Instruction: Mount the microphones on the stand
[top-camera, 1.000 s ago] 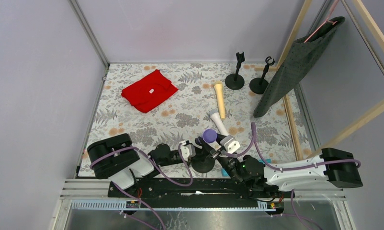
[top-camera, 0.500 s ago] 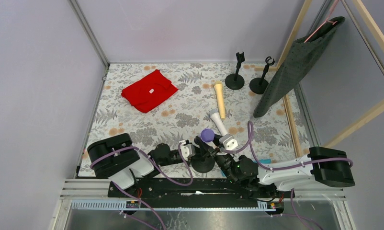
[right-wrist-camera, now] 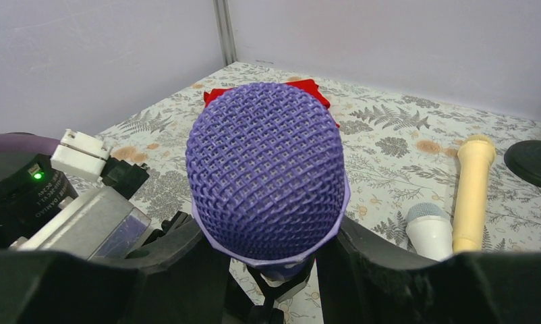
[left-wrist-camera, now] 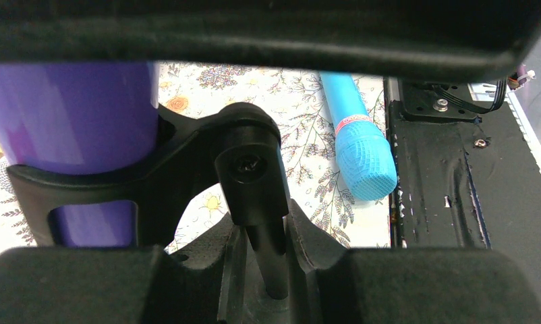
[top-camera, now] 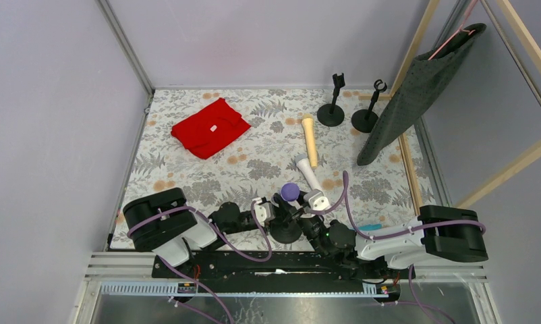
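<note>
The purple microphone [top-camera: 291, 191] stands upright with its body [left-wrist-camera: 79, 115] inside the clip [left-wrist-camera: 187, 155] of a black stand [top-camera: 285, 233] near the front edge. My left gripper [left-wrist-camera: 268, 263] is shut on the stand's thin post; in the top view it [top-camera: 280, 214] sits just left of the stand. My right gripper [right-wrist-camera: 271, 263] is shut on the purple microphone, fingers on both sides just under its mesh head [right-wrist-camera: 268, 169]. The white microphone [top-camera: 307, 172] and the cream-yellow one [top-camera: 310, 140] lie on the mat. The light blue one [left-wrist-camera: 359, 142] lies by the front rail.
Two more black stands [top-camera: 331, 101] [top-camera: 369, 108] are at the back right, both without microphones. A red cloth [top-camera: 210, 127] lies at the back left. A dark garment [top-camera: 416, 88] hangs on a wooden frame at the right. Both arms crowd the front middle.
My right arm has swung left and the purple microphone has shifted slightly left over the stand. The left arm has stayed put.
</note>
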`<action>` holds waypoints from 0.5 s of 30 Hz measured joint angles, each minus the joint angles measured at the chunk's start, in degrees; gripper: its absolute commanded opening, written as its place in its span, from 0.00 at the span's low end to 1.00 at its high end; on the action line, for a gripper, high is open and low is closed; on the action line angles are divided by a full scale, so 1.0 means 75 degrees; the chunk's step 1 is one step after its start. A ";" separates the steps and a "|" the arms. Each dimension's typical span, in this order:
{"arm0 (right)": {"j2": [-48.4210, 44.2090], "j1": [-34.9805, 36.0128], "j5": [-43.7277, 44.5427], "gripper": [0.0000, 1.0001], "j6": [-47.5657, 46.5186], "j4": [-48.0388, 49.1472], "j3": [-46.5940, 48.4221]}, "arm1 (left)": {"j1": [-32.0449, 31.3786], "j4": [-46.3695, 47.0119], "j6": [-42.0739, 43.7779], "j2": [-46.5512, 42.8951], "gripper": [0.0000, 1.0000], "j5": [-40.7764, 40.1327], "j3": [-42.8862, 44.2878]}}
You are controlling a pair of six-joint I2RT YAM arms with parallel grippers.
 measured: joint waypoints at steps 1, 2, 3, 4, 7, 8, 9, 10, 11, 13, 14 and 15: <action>0.0029 -0.0003 0.0006 0.00 0.0012 0.0012 0.0000 | -0.0003 0.0000 -0.0003 0.0000 0.00 0.0000 0.0000; 0.0067 -0.0009 0.0012 0.00 0.0020 0.0023 0.0000 | 0.0000 0.0000 0.0000 0.0000 0.00 0.0000 0.0000; 0.0099 -0.0015 0.0020 0.00 0.0023 0.0032 0.0000 | -0.0003 0.0000 0.0000 0.0000 0.00 0.0000 0.0000; 0.0117 -0.0015 0.0041 0.00 0.0029 0.0038 0.0000 | 0.0000 0.0000 0.0000 0.0000 0.00 0.0000 0.0000; 0.0137 -0.0015 0.0058 0.00 0.0070 0.0041 -0.0032 | -0.0003 0.0000 0.0000 0.0000 0.00 0.0000 0.0000; 0.0137 -0.0015 0.0061 0.00 0.0079 0.0038 -0.0047 | -0.0003 0.0000 0.0000 0.0000 0.00 0.0003 0.0000; 0.0143 -0.0020 0.0061 0.00 0.0085 0.0035 -0.0052 | -0.0003 0.0000 0.0000 0.0000 0.00 0.0003 0.0000; 0.0157 -0.0026 0.0061 0.00 0.0087 0.0035 -0.0058 | -0.0003 0.0000 0.0000 0.0000 0.00 0.0003 0.0000; 0.0172 -0.0032 0.0067 0.00 0.0093 0.0035 -0.0061 | -0.0003 0.0000 0.0000 0.0000 0.00 0.0003 0.0000; 0.0213 -0.0044 0.0070 0.00 0.0117 0.0035 -0.0070 | -0.0003 0.0000 0.0000 0.0000 0.00 0.0003 0.0000; 0.0239 -0.0052 0.0076 0.00 0.0131 0.0038 -0.0073 | -0.0003 0.0000 0.0000 0.0000 0.00 0.0006 0.0000; 0.0265 -0.0055 0.0082 0.00 0.0140 0.0044 -0.0073 | -0.0003 0.0000 0.0000 0.0000 0.00 0.0006 0.0000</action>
